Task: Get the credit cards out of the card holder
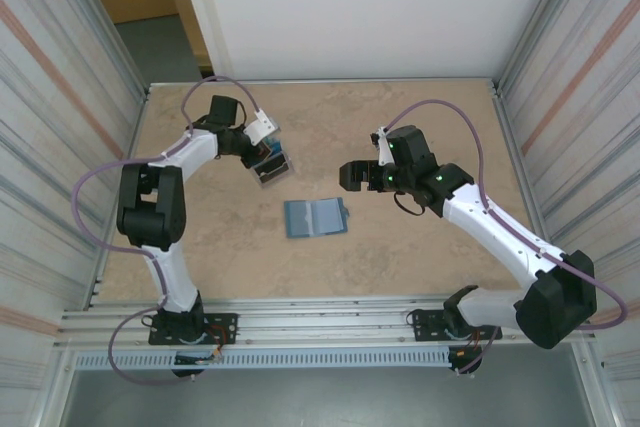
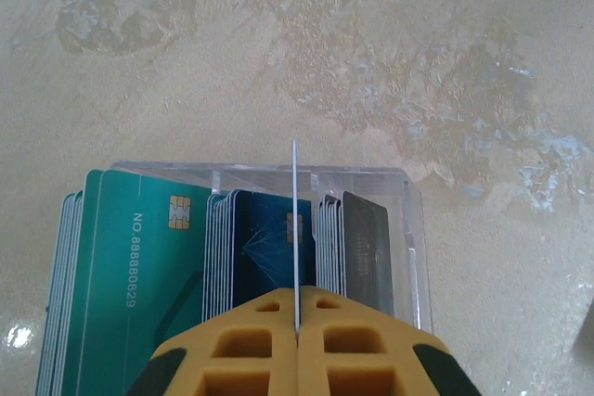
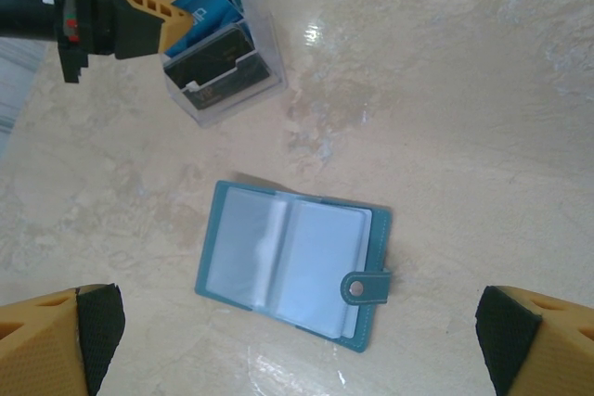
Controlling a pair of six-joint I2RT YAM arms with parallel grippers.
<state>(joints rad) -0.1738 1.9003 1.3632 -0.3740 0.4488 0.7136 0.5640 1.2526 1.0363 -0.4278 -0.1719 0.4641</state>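
One card holder (image 3: pixel 278 257); one clear box (image 3: pixel 227 104); three stacks of credit cards (image 2: pixel 130 266).

The top external camera looks down from above and behind the arm bases (image 1: pixel 185 325), taking in the whole table (image 1: pixel 420 247). The left wrist camera sits close over a clear box (image 2: pixel 415 229), edge-on to a held credit card (image 2: pixel 294 229). The right wrist camera looks down from higher onto the card holder (image 3: pixel 292 261), sharing that box at upper left.
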